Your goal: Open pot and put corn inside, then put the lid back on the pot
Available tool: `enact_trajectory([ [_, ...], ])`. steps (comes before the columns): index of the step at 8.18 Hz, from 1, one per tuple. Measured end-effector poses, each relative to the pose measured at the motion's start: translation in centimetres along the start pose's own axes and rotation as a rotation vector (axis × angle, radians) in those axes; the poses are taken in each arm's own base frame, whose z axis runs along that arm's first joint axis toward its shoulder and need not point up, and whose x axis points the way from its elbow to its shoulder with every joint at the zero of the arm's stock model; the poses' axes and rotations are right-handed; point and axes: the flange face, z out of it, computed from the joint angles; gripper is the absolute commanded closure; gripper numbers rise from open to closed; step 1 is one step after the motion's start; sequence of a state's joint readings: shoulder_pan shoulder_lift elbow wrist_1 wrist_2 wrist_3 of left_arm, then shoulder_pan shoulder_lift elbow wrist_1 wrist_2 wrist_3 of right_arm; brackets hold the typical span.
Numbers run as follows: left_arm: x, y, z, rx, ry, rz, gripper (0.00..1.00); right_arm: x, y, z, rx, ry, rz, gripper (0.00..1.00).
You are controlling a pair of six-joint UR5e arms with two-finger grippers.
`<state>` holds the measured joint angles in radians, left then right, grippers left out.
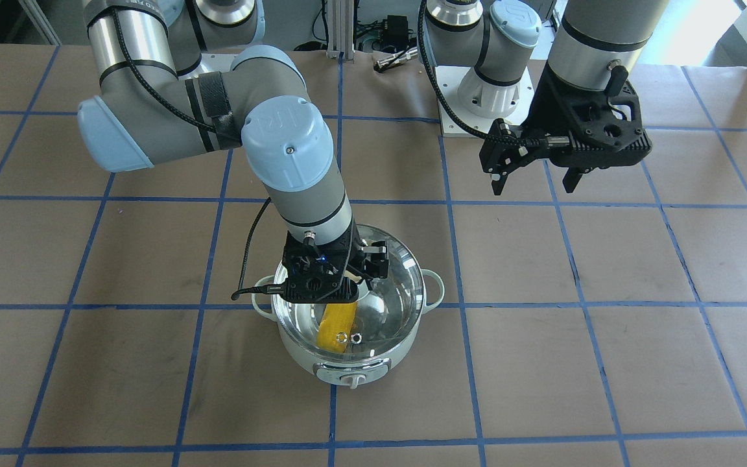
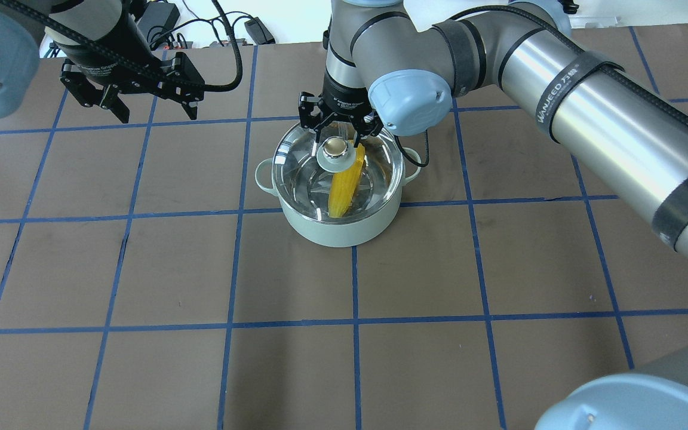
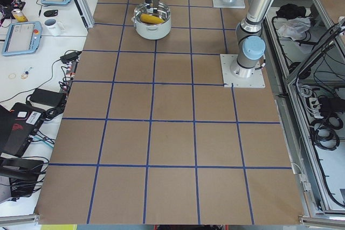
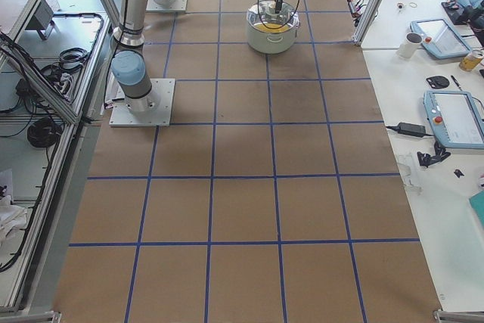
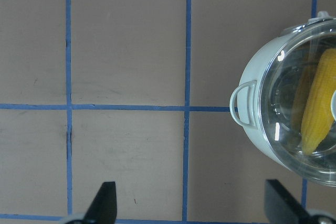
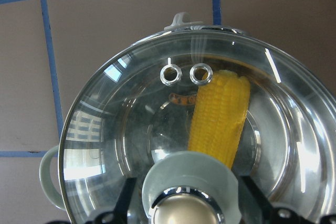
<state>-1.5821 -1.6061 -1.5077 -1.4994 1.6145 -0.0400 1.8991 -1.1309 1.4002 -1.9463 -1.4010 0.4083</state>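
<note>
The bench (image 2: 439, 269), brown and crossed by blue tape lines, is seen bare across the whole lower half of the overhead view and at its far left and right. The pot (image 2: 332, 233) is found in the upper centre of that view, not far below the bench's upper edge, straddling a tape line. Bare surface is left on every side of it.

The right hand (image 2: 338, 136) is held directly over the pot. Its fingers (image 6: 125, 203) are spread apart to either side of the knob (image 6: 184, 214) and of the pale green base under it. No contact with either can be made out in the right wrist view, and nothing is gripped.

The left hand (image 2: 157, 113) is held above the bench at the upper left of the overhead view, well apart from the pot. Its fingers are wide apart and nothing is carried.

The lid (image 2: 302, 161) is seen resting on the pot's rim, its clear glass catching reflections. Its two metal vent rings (image 6: 170, 74) are shown near the rim. The corn (image 2: 341, 188) is seen through the glass, lying inside the pot, bright yellow and running from under the knob towards the pot's wall.
</note>
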Motion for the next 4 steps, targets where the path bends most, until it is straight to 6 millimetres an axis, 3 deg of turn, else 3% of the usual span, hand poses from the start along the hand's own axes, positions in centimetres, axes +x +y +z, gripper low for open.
enact_trajectory([
  [2, 0.1, -0.2, 0.6, -0.005, -0.002, 0.001, 0.0, 0.2, -0.4, -1.0, 0.025, 0.001, -0.021, 0.22],
  [4, 0.2, -0.6, 0.8, 0.009, 0.0, 0.001, 0.0, 3.3, -1.6, -4.1, 0.044, 0.0, -0.039, 0.16],
])
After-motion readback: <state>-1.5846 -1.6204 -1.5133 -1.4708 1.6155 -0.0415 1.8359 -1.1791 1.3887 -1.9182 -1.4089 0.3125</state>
